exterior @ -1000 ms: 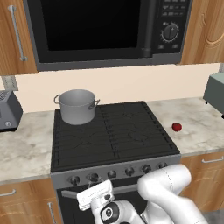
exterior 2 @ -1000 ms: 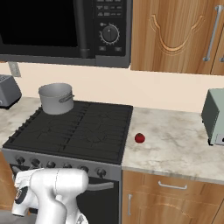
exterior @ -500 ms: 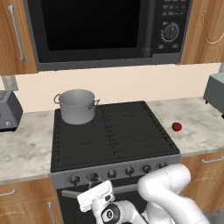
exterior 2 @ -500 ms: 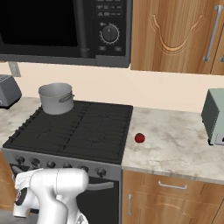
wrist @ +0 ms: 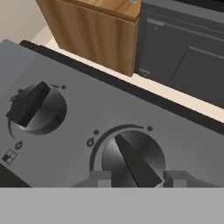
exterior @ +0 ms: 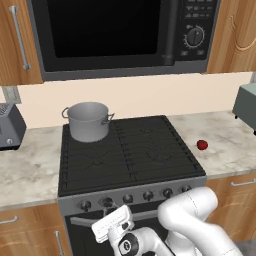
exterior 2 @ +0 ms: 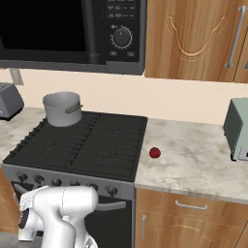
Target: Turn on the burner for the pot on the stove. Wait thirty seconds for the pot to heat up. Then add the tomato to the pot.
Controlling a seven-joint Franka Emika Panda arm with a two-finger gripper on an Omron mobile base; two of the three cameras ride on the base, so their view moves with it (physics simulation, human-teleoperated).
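At a stove [exterior: 130,160] knob [wrist: 131,159], my gripper [wrist: 135,178] is open around it: burner step in hand. Pot [exterior: 88,121] sits far left on the grates; tomato [exterior: 202,145] waits right on the counter [exterior 2: 193,160]. Next I back away from the turned knob.

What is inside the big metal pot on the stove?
Nothing can be made out in the pot. Only the top of its grey inner wall shows; the bottom is hidden by the near wall. The tomato lies on the counter, right of the stove.
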